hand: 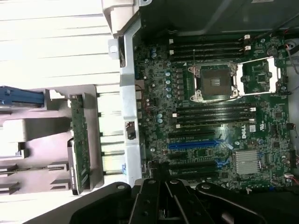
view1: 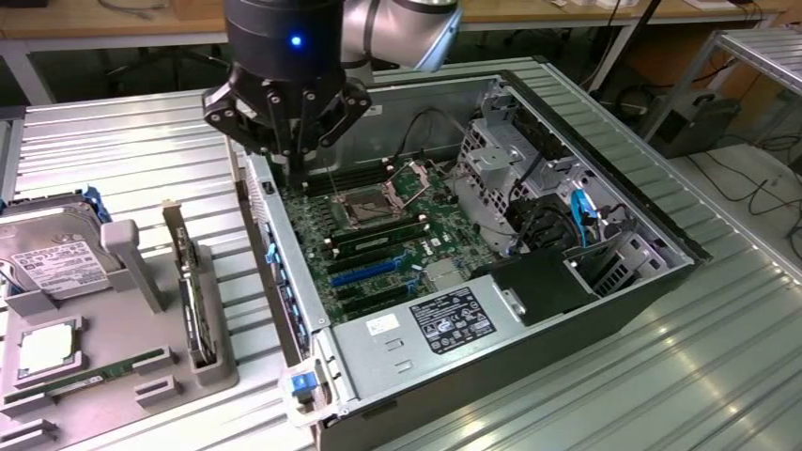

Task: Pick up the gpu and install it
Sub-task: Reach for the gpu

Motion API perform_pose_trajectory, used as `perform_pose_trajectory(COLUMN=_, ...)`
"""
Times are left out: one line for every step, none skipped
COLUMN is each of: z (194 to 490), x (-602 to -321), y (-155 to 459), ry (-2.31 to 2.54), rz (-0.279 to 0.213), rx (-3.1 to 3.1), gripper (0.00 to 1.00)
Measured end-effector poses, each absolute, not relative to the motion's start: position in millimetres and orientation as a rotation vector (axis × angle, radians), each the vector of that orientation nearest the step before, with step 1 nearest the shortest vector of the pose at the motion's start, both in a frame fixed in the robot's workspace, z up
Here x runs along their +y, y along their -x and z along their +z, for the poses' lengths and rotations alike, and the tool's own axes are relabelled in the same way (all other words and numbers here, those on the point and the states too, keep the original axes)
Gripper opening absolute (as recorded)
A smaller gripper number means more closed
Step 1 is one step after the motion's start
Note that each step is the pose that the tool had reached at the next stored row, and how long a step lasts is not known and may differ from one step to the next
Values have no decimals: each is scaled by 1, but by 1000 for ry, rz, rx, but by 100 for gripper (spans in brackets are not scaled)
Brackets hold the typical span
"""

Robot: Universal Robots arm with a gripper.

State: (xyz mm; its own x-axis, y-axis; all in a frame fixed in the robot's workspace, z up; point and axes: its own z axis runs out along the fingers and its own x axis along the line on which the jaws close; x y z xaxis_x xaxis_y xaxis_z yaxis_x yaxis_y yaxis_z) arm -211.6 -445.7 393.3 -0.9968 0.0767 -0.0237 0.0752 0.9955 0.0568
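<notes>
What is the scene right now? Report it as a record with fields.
gpu: standing on edge in the grey holder, outside the case, not installed
pincer: above the motherboard near the case's wall, apart from the gpu
case: open, lying on its side
blue slot: empty
hard drive: in the holder, at the exterior view's left

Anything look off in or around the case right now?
Nothing spilled or damaged. The one odd spot is the CPU socket on the motherboard: it looks empty, with its load plate flipped open. The gpu stands straight on edge in the grey tray beside the case. The gripper hangs over the motherboard's corner.
</notes>
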Motion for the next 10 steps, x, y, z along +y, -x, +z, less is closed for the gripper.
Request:
perform_pose_trajectory(z=393, x=-446, y=217, ry=-118, rz=87, rx=3112, gripper=11)
perform_pose_trajectory(z=393, x=-447, y=228, ry=-118, rz=87, rx=3112, gripper=11)
perform_pose_trajectory(z=393, x=-448, y=233, ry=-118, rz=87, rx=3112, gripper=11)
perform_pose_trajectory(z=393, x=-448, y=237, ry=-118, rz=87, rx=3112, gripper=11)
perform_pose_trajectory(z=393, x=-448, y=242, ry=-118, rz=86, rx=3112, gripper=11)
perform_pose_trajectory(z=393, x=-448, y=246, ry=-118, rz=84, rx=3112, gripper=11)
perform_pose_trajectory(z=392, x=-448, y=251, ry=-118, rz=83, rx=3113, gripper=11)
perform_pose_trajectory(z=391, x=-448, y=255, ry=-118, rz=82, rx=3112, gripper=11)
perform_pose_trajectory(z=390, x=-448, y=260, ry=-118, rz=81, rx=3112, gripper=11)
perform_pose_trajectory(z=389, x=-448, y=264, ry=-118, rz=81, rx=3112, gripper=11)
